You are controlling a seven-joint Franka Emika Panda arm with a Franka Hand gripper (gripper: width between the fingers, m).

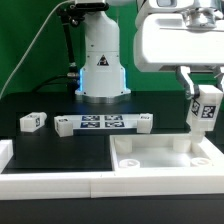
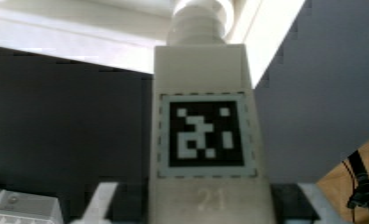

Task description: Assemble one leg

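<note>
Gripper (image 1: 203, 92) clamped on the leg (image 1: 205, 108), jaws closed against two opposite sides, tag face showing. Leg hangs just above the panel (image 1: 150, 158), over its near corner on the exterior view's right, apart from it. Long axis near vertical with a slight tilt. Round stub end points away from the jaws, toward the panel. Likely next: square the axis, then descend straight. The corner socket can't be made out. Second leg (image 1: 32, 121) lies well off the panel, past the marker board (image 1: 100, 122).

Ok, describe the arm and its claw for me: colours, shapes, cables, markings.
The arm is glossy white with rounded, bulky segments, and its base shows a blue glow. A thin dark cable trails down beside it. The claw has a boxy white body and pale grey fingers. No lettering is readable on any of it.
</note>
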